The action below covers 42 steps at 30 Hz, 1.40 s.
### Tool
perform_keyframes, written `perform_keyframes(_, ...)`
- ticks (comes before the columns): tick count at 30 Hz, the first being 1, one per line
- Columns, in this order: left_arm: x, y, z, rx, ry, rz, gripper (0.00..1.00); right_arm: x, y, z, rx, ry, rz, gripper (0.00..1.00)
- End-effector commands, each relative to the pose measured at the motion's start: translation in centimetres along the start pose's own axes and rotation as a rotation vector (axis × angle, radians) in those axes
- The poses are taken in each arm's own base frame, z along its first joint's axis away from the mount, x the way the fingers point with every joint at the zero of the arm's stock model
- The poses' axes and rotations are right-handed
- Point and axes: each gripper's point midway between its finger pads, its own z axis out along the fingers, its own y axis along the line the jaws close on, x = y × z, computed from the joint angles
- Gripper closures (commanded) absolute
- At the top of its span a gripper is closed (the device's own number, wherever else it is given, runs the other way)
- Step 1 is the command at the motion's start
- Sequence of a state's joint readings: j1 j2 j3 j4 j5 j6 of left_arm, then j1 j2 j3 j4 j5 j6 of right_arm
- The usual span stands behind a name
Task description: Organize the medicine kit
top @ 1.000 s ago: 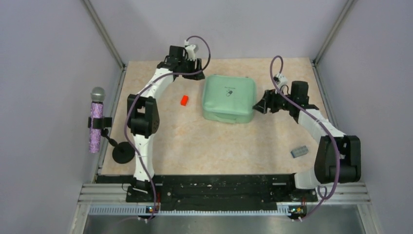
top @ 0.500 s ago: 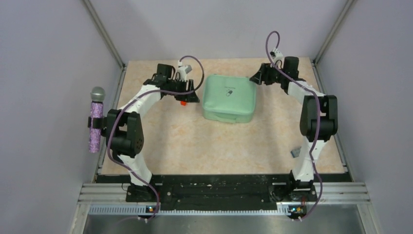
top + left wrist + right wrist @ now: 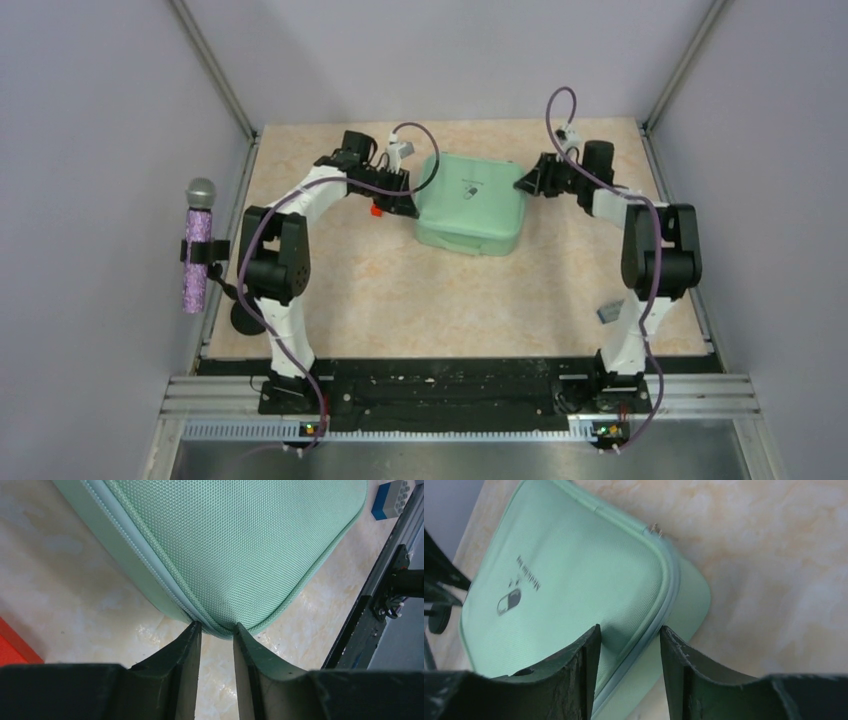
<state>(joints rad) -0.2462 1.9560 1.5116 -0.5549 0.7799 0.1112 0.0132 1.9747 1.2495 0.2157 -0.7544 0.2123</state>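
Observation:
The medicine kit [image 3: 470, 205], a closed mint-green square case with a pill logo and a zip seam, lies flat mid-table. My left gripper [image 3: 409, 199] is at its left side. In the left wrist view both fingertips of that gripper [image 3: 216, 628] touch a rounded corner of the kit [image 3: 235, 540], which sits pinched between them. My right gripper [image 3: 522, 185] is at the kit's far right corner. In the right wrist view this gripper [image 3: 630, 631] straddles the kit's [image 3: 569, 585] zip edge, one finger on the lid and one against the side wall.
A small red block [image 3: 377, 210] lies just left of the kit, beside the left gripper. A grey-blue block [image 3: 607, 312] sits near the right arm's base. A purple microphone [image 3: 197, 250] on a black stand hangs off the table's left edge.
The left gripper has slid toward the near side, to the kit's left corner and narrowed onto it. The right gripper has dropped onto the far right corner and narrowed as well.

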Motion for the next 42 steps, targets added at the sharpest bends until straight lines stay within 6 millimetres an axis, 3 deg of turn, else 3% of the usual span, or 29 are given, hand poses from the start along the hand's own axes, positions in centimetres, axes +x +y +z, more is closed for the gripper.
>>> perform_keyframes(1,-2.7,0.1,0.5,0.040,-0.050,0.038,0.67,1.8,3.9,-3.1,-0.051,0.009,-0.007,0.54)
perform_keyframes(5,-4.7,1.9,1.4,0.004,-0.070,0.081,0.72,4.2,5.2,-4.9,-0.027,0.040,-0.022,0.57)
perform_keyframes(10,-7.8,6.6,2.5,-0.130,-0.090,0.127,0.76,7.0,8.5,-6.3,-0.052,0.080,-0.092,0.57)
perform_keyframes(14,-11.6,8.5,0.8,-0.247,-0.166,0.100,0.57,7.2,8.8,-8.1,-0.017,0.089,-0.099,0.54)
perform_keyframes(17,-14.5,7.6,-2.0,-0.267,-0.283,0.087,0.46,5.7,7.7,-9.5,0.027,0.057,-0.088,0.48)
perform_keyframes(19,-15.2,6.6,-3.5,-0.271,-0.338,0.044,0.42,4.6,6.5,-10.0,0.076,0.037,-0.100,0.43)
perform_keyframes(23,-13.8,5.4,-4.4,-0.273,-0.333,-0.041,0.37,3.0,5.2,-9.5,0.119,0.018,-0.148,0.34)
perform_keyframes(26,-11.2,4.7,-4.1,-0.259,-0.282,-0.150,0.34,1.2,4.6,-8.6,0.126,-0.005,-0.163,0.33)
perform_keyframes(29,-7.8,4.0,-3.5,-0.233,-0.218,-0.241,0.36,0.1,4.1,-7.3,0.102,-0.015,-0.147,0.33)
perform_keyframes(31,-6.0,3.4,-3.1,-0.203,-0.189,-0.269,0.43,-0.6,4.1,-6.5,0.070,-0.030,-0.145,0.35)
perform_keyframes(35,-3.7,2.1,-2.3,-0.118,-0.141,-0.287,0.53,-0.8,3.1,-5.2,0.065,-0.025,-0.109,0.41)
perform_keyframes(42,-3.1,1.6,-0.6,-0.018,-0.102,-0.276,0.64,1.3,2.9,-5.4,0.075,0.011,-0.055,0.47)
